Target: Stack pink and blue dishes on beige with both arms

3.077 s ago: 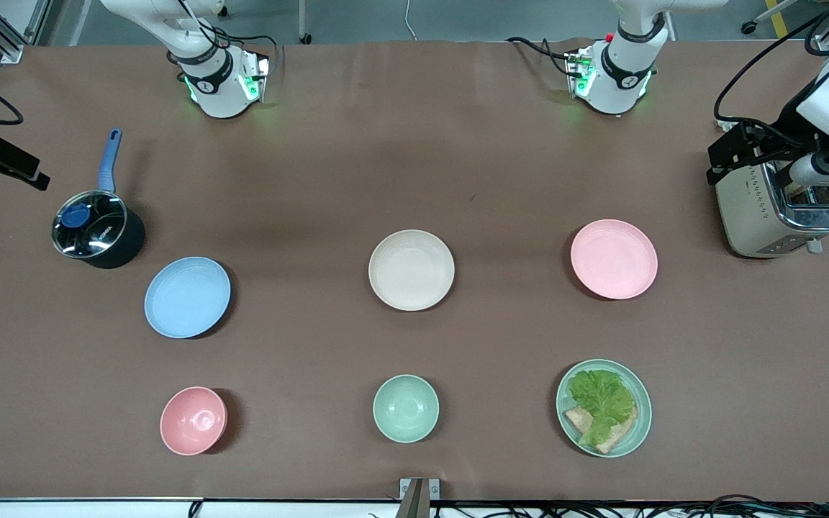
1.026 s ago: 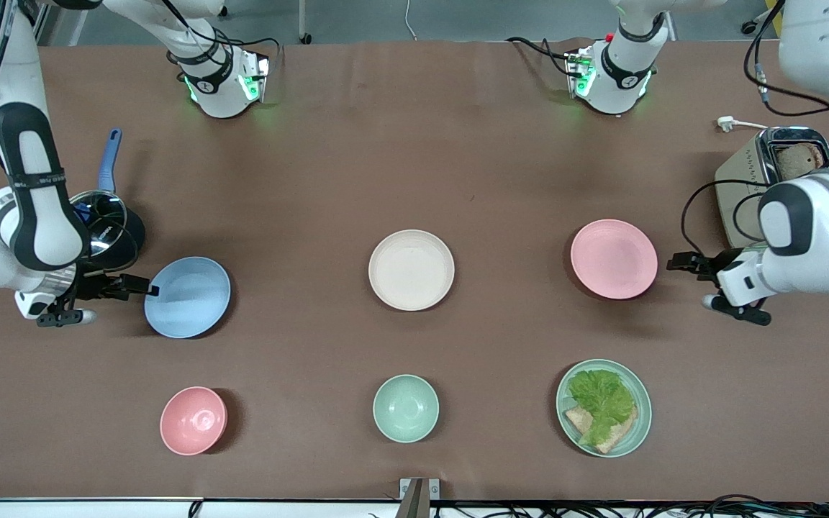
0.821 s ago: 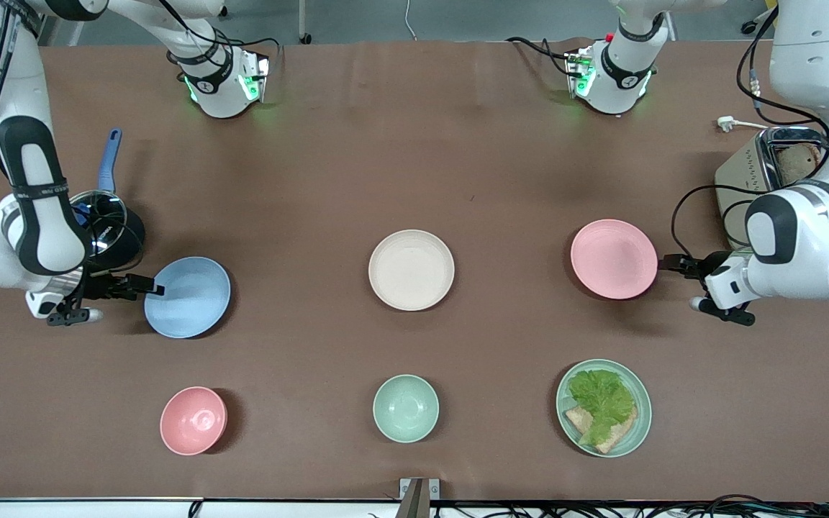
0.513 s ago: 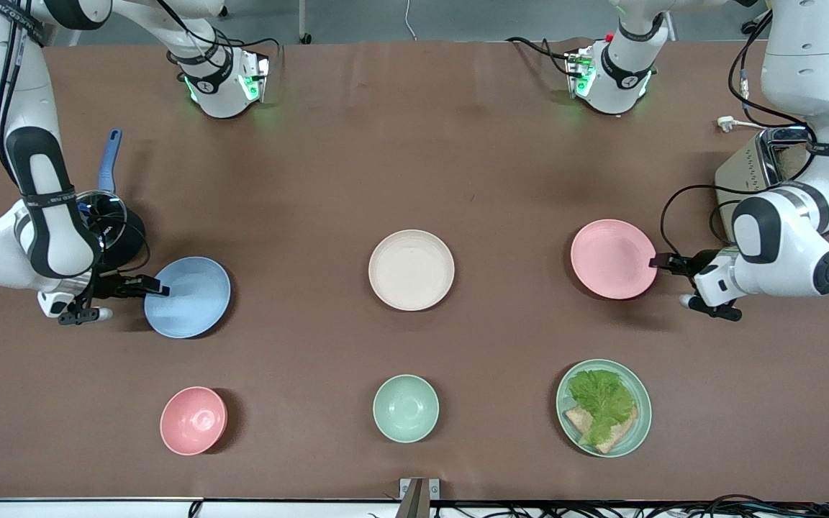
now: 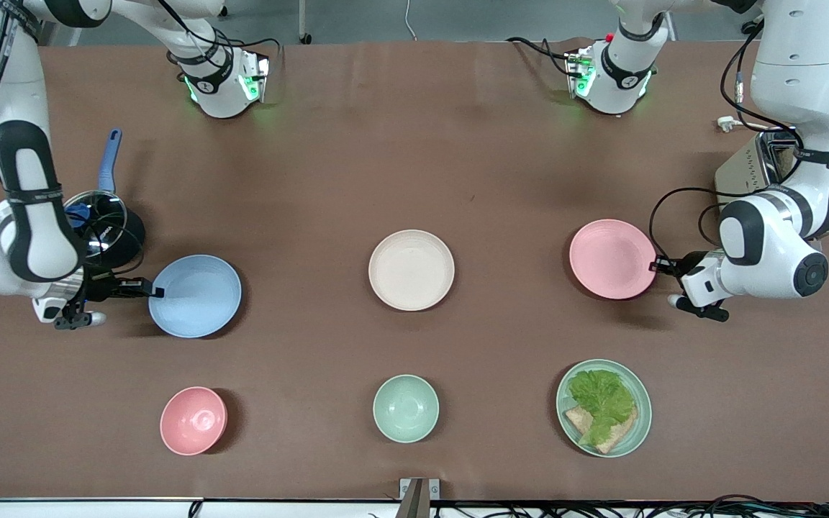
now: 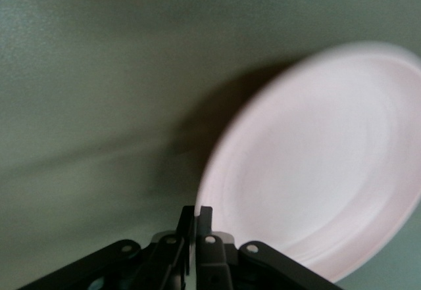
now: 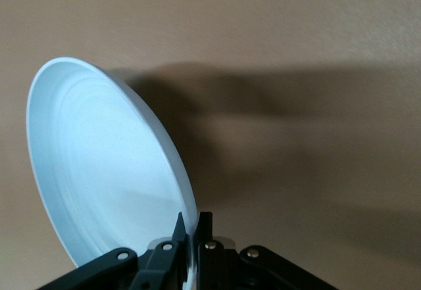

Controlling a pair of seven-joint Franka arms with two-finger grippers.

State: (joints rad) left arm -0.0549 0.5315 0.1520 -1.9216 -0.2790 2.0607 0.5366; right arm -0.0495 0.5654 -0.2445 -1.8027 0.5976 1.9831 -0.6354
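Right gripper (image 5: 147,291) pinches the rim of the blue plate (image 5: 195,296) (plate tilted, raised edge) | left gripper (image 5: 660,265) clamps the rim of the pink plate (image 5: 612,259) | beige plate (image 5: 411,270) lies flat on the table (image 5: 414,158) between both grippers, well apart from each.

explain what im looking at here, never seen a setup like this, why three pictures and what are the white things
The white things are two robot arms at a brown table. The big picture looks down from across the table; the other two come from cameras on each arm's wrist. The right tool is shut on the rim of the blue plate; its wrist picture shows that pinch. The left tool is shut on the rim of the pink plate, seen close up. Between them lies a beige plate. Nearer the camera: a pink bowl, green bowl, and plate with lettuce.
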